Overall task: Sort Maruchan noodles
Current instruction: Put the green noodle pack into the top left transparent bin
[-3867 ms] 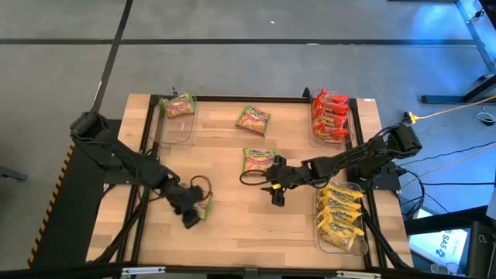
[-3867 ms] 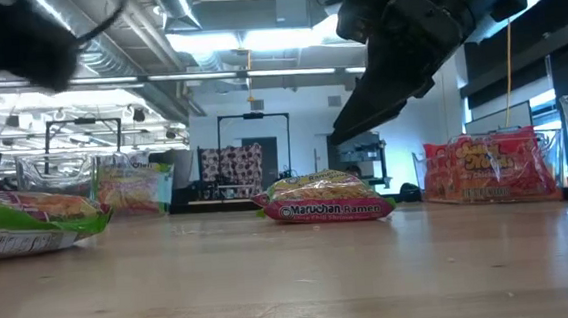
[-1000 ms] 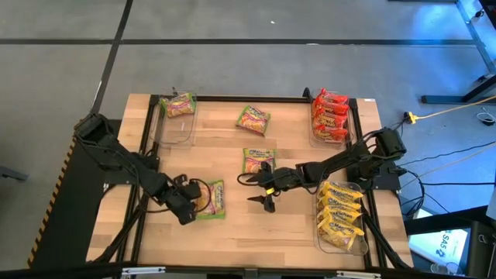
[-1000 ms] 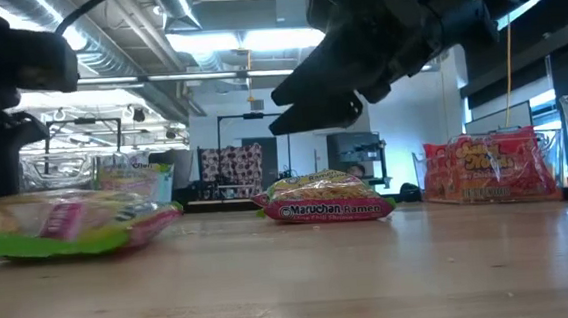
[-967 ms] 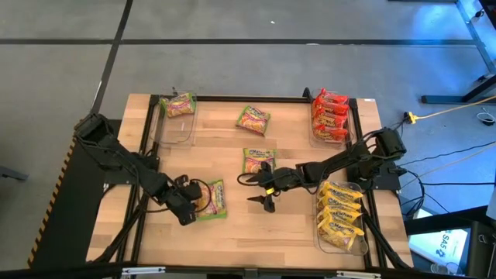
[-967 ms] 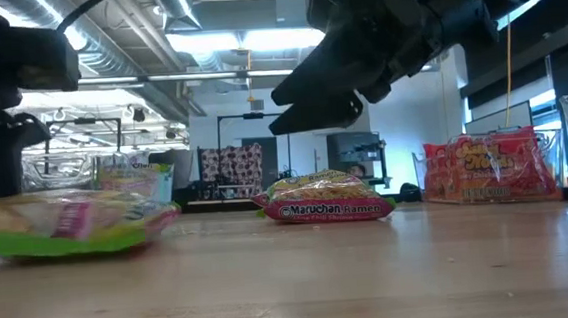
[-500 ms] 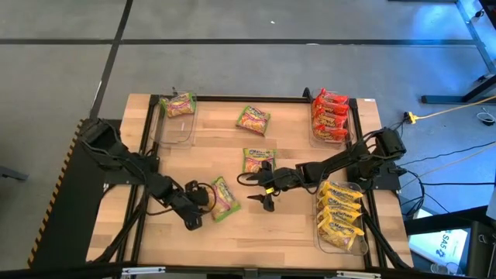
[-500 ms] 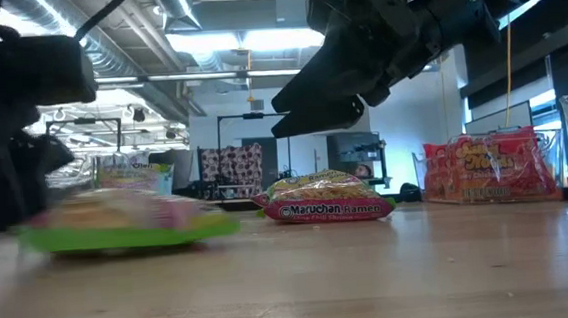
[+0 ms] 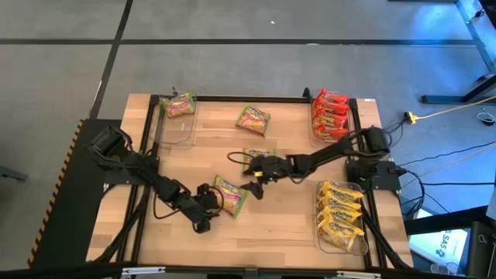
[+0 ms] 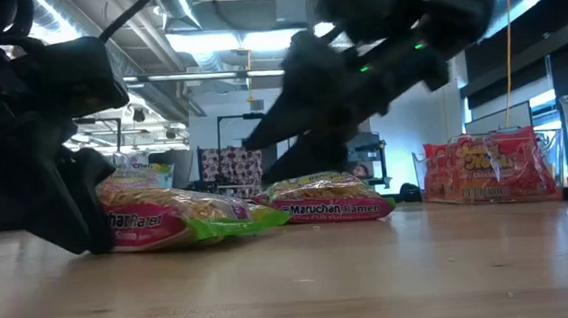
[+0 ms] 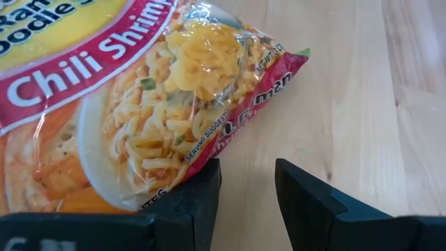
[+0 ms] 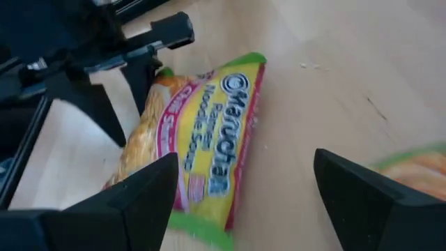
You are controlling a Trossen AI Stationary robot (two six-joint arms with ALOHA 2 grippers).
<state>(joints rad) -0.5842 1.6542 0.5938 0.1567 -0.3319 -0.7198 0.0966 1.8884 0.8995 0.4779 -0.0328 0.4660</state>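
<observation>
Two grippers met mid-table. Left gripper (image 9: 208, 210) lay low, fingers parted, one finger (image 11: 198, 202) against green-pink packet (image 9: 230, 195) flat on wood. Right gripper (image 9: 253, 175), fingers spread wide, hovered over another green-pink packet (image 9: 259, 154). Third (image 9: 253, 118) lay farther back; fourth sat in left bin (image 9: 172, 130). Red packets (image 9: 329, 116), yellow packets (image 9: 341, 217) filled right bins.

The green-pink packet (image 9: 231, 194) now lies farther toward the middle of the tabletop (image 9: 287, 225) than a second ago, pushed along just ahead of the left gripper (image 9: 208, 203), whose jaws sit at its edge. The right gripper (image 9: 256, 172) has swung nearer, its wide-spread jaws now close beside that packet and over the middle packet (image 9: 258, 154).
</observation>
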